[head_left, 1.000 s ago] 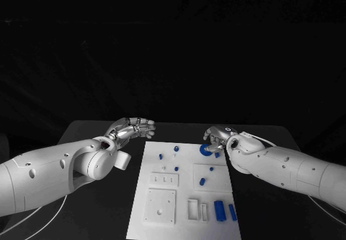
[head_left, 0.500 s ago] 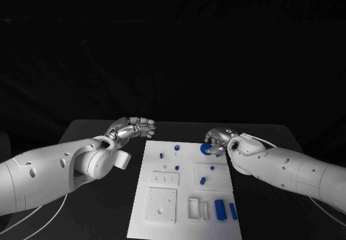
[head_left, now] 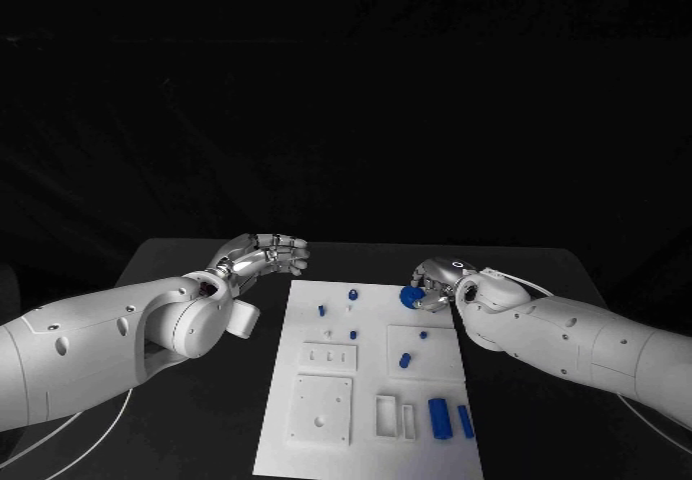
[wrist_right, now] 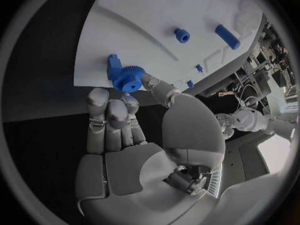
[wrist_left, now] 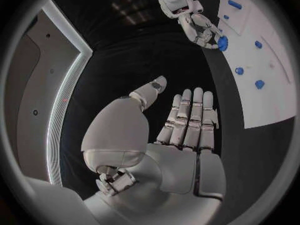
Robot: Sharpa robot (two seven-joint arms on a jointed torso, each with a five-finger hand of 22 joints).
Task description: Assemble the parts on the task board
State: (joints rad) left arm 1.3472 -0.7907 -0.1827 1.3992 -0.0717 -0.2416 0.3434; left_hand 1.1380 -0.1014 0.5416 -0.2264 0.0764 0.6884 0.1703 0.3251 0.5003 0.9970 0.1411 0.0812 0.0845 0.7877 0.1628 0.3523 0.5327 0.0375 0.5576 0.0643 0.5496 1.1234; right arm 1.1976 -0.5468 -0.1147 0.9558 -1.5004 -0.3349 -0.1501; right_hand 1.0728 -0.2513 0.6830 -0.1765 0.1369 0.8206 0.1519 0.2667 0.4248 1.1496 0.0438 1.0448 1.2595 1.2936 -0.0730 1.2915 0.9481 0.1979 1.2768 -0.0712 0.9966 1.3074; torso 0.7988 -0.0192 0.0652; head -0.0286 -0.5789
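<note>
- Parts nearest the robot: two blue bars point(head_left: 438, 419) lie side by side near the right corner of the white task board point(head_left: 325, 455), beside pale slotted fixtures. They look like rigid plastic, light enough for a fingertip pinch, best taken across their long sides.
- Mid-board, a short blue peg point(head_left: 405, 361) lies tilted on a raised white square; small and smooth, it would likely roll or slip unless pinched at its middle.
- Further on, small blue studs point(head_left: 352, 295) stand near the board's far edge, well apart from each other.
- Right hand point(head_left: 437, 284) is at the board's far right corner, thumb and a fingertip pinching a blue gear point(wrist_right: 129, 78) by its toothed rim, the other fingers curled beside it. In the right wrist view the gear sits just at the board's edge, next to a blue block point(wrist_right: 113, 66); whether they touch I cannot tell.
- Gear looks stiff, light and not fragile; the teeth give grip, so the rim is the sensible hold, leaving the centre bore free for a shaft.
- Left hand point(head_left: 268, 254) hangs over the black surface point(head_left: 188, 255) off the board's far left corner, fingers loosely extended and together, holding nothing.
</note>
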